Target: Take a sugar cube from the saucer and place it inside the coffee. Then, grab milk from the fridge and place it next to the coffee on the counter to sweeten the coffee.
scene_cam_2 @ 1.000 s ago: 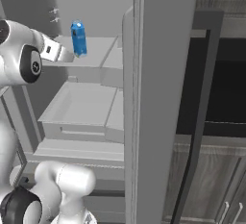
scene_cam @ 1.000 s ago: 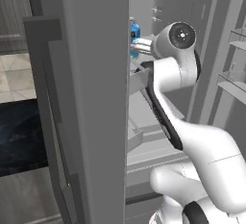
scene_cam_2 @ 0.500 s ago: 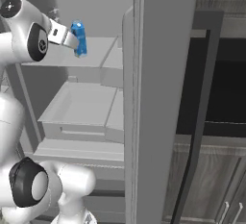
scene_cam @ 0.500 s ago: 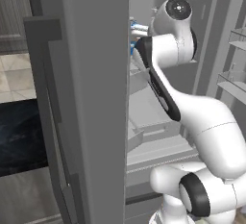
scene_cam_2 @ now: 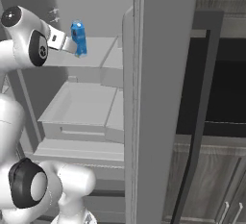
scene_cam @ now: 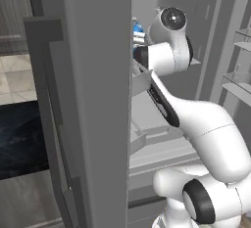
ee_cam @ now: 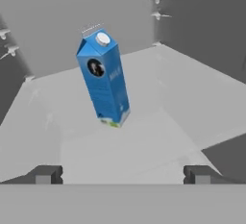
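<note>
The milk (ee_cam: 104, 80), a bright blue gable-top carton with a white cap and a small round emblem on its face, stands upright on a pale grey upper shelf (scene_cam_2: 98, 53) inside the fridge (scene_cam_2: 158, 98), a little back from the shelf's front edge and clear of the walls on either side. In the right base view the milk (scene_cam_2: 79, 38) sits just beyond the end of the hand, and in the left base view a sliver of blue carton (scene_cam: 138, 27) peeks out past the edge of the near fridge door. The gripper (ee_cam: 122, 174) points straight at the carton from in front, its two dark fingertips (ee_cam: 45, 174) spread wide apart with nothing between them, and a stretch of bare shelf separates them from the carton's base. The white arm (scene_cam: 169, 56) reaches up and into the open compartment at shelf height. Below that shelf lies a wide pale drawer (scene_cam_2: 81, 110). To the right of the fridge stands a dark oven front, and to the far left a glossy black counter (scene_cam: 19, 134) shows past the door.
</note>
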Robot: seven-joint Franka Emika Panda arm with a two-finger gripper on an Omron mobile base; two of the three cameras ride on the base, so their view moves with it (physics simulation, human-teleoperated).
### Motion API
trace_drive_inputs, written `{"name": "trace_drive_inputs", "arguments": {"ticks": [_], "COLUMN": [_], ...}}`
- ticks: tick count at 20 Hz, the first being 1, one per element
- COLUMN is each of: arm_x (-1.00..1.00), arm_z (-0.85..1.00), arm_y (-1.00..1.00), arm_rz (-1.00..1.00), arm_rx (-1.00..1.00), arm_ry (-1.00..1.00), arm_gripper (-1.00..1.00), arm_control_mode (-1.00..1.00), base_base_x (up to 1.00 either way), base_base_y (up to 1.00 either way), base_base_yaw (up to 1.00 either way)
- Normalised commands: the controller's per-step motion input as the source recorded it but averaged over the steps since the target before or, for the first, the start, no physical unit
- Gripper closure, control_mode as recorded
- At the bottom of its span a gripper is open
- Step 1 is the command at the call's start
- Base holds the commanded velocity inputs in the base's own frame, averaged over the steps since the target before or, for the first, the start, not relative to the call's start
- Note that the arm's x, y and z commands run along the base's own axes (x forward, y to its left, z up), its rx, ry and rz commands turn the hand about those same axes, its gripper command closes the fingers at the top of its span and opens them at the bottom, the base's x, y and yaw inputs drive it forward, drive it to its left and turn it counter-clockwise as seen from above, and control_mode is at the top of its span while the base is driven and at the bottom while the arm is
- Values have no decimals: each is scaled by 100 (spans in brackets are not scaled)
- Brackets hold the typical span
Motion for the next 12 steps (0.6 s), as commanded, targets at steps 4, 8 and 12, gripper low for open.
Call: {"name": "trace_drive_inputs", "arguments": {"ticks": [4, 8, 12], "arm_x": [38, 34, 31], "arm_z": [0, 0, 0], "arm_y": [16, 2, 0], "arm_rz": [-1, 0, 0], "arm_rx": [-4, -4, 0], "arm_ry": [0, 0, 0], "arm_gripper": [-100, -100, -100], "arm_control_mode": [-100, -100, -100], "base_base_x": [0, 0, 0], "base_base_y": [0, 0, 0], "base_base_yaw": [0, 0, 0]}}
